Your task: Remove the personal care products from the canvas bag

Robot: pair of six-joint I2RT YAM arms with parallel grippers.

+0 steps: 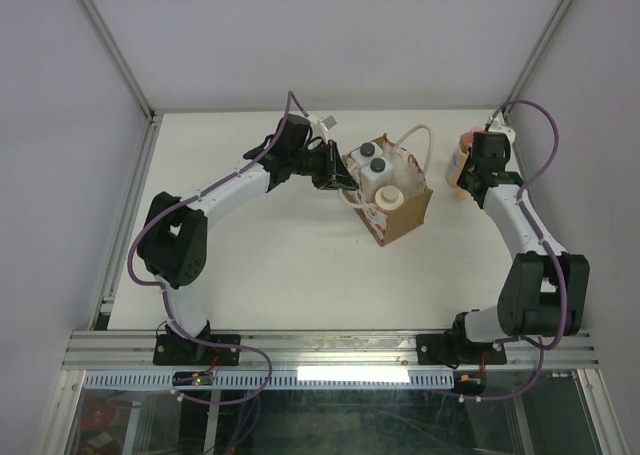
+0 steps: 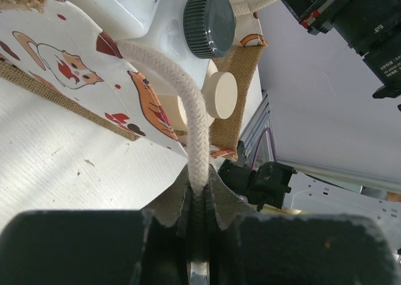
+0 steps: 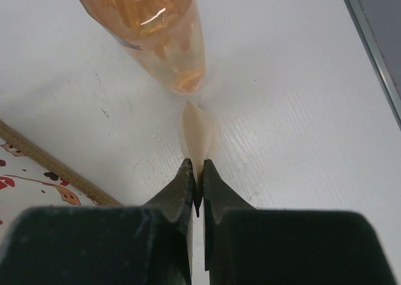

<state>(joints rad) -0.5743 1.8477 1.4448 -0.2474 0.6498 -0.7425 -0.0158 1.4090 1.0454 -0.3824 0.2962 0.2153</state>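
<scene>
Canvas bag [image 1: 408, 215], two dark-capped bottles [image 1: 379, 164] inside

Rt wrist view: peach-orange bottle [image 3: 156, 28] cut by top edge, its near end blurred into glare. We see only a corner of the canvas bag [image 3: 25, 172].

Lt wrist view: cream bottle [image 2: 220, 95] mostly hidden behind loop handle [image 2: 191, 103] and bag wall. Handle's end lost between left gripper [image 2: 200, 175] jaws.

Top view: labels too small to read.
</scene>
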